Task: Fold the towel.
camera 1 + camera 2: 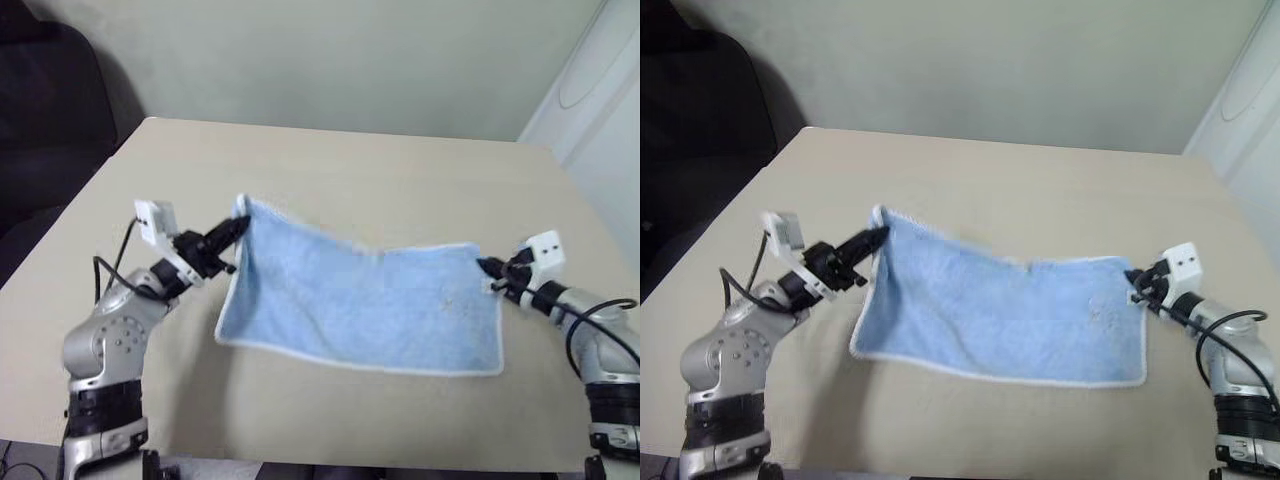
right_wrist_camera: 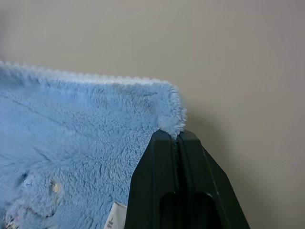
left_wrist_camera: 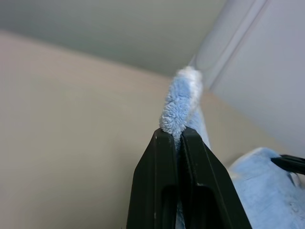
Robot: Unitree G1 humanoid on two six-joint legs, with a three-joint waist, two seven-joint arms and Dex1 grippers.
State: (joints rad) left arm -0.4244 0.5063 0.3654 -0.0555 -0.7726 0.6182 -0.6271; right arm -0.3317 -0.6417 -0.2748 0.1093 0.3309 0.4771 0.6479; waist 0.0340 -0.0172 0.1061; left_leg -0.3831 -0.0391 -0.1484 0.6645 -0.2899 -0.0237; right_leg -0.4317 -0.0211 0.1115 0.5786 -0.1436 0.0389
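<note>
A beige table [image 1: 400, 160] carries the light blue towel [image 1: 370, 310], spread across its middle with the near edge resting on the surface and the far edge lifted. The left gripper [image 1: 238, 226] is clamped on 1 far corner, raised higher; the right gripper [image 1: 486, 268] pinches the other far corner.

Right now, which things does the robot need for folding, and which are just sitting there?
Needed for the job:
- the towel, light blue, lifted by two corners
- the left end effector, shut on one corner
- the right end effector, shut on another corner
- the table, under the towel

Just there:
- a dark chair beyond the table's left corner
</note>
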